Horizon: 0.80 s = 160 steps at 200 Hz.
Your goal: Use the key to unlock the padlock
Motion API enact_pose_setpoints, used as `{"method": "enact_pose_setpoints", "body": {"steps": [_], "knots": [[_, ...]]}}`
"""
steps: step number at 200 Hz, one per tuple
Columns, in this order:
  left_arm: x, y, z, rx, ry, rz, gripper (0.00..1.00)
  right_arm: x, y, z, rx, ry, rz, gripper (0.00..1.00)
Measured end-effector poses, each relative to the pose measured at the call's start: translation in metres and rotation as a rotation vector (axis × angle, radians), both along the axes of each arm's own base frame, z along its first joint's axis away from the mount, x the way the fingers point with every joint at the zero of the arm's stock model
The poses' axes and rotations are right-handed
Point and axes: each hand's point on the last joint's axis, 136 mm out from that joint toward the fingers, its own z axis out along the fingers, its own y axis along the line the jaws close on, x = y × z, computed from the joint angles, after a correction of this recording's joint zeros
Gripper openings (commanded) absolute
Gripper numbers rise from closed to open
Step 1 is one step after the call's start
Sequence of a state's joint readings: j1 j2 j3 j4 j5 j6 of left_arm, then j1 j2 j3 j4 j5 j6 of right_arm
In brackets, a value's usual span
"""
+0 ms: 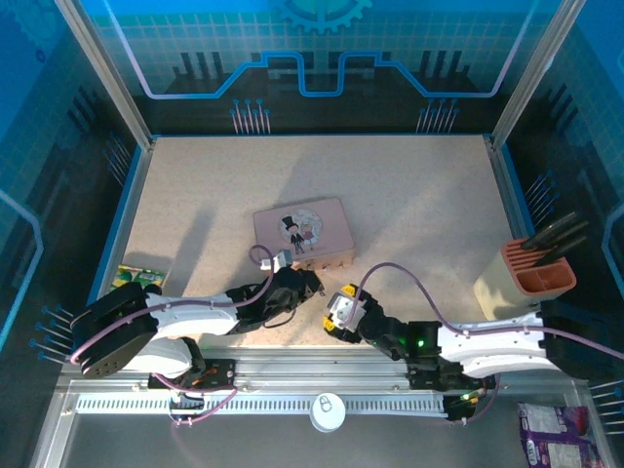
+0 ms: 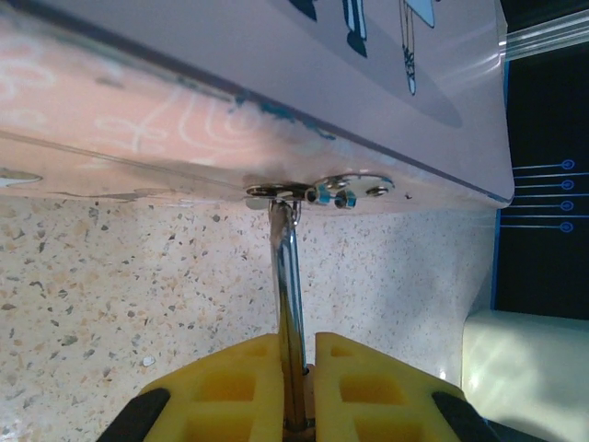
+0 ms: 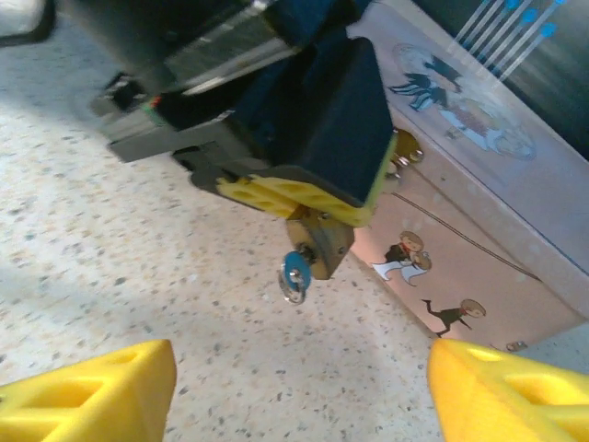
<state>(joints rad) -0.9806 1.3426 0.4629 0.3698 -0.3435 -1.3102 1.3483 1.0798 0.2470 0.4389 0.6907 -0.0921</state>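
Observation:
In the right wrist view the brass padlock (image 3: pixel 324 244) hangs from my left gripper's yellow fingers (image 3: pixel 294 198), just in front of the pink tin (image 3: pixel 479 230). The key (image 3: pixel 294 270), with a blue-looking head and a small ring, sticks out of the padlock's underside. My right gripper (image 3: pixel 299 391) is open, a little short of the key, nothing between its fingers. In the left wrist view my left gripper (image 2: pixel 296 345) is shut on the padlock, whose silver shackle (image 2: pixel 288 285) runs up to the tin's hasp (image 2: pixel 276 191). From above, left gripper (image 1: pixel 310 285) and right gripper (image 1: pixel 336 314) nearly meet.
The pink tin (image 1: pixel 302 234) lies mid-table right behind both grippers. A beige holder with dark utensils (image 1: pixel 531 273) stands at the right. A white disc with a lock icon (image 1: pixel 327 411) sits on the front rail. A small green and yellow item (image 1: pixel 136 276) lies far left.

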Motion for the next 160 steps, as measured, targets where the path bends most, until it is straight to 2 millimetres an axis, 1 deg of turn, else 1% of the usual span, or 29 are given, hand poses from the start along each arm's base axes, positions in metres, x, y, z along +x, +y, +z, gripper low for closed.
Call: {"method": "enact_pose_setpoints", "body": {"steps": [27,43,89,160], "knots": [[0.0,0.0,0.001,-0.001,-0.001,-0.001,0.02,0.009,0.007,0.004,0.024,-0.066,-0.03,0.62],[0.0,0.0,0.001,-0.002,-0.001,-0.001,0.02,0.012,0.012,0.0,0.018,-0.096,-0.034,0.61],[0.0,0.0,0.001,-0.002,-0.001,-0.001,0.02,0.011,0.024,-0.015,-0.022,-0.155,-0.019,0.57],[0.0,0.0,0.001,-0.002,-0.001,-0.001,0.02,0.012,0.031,-0.02,-0.028,-0.253,-0.054,0.43]]}}
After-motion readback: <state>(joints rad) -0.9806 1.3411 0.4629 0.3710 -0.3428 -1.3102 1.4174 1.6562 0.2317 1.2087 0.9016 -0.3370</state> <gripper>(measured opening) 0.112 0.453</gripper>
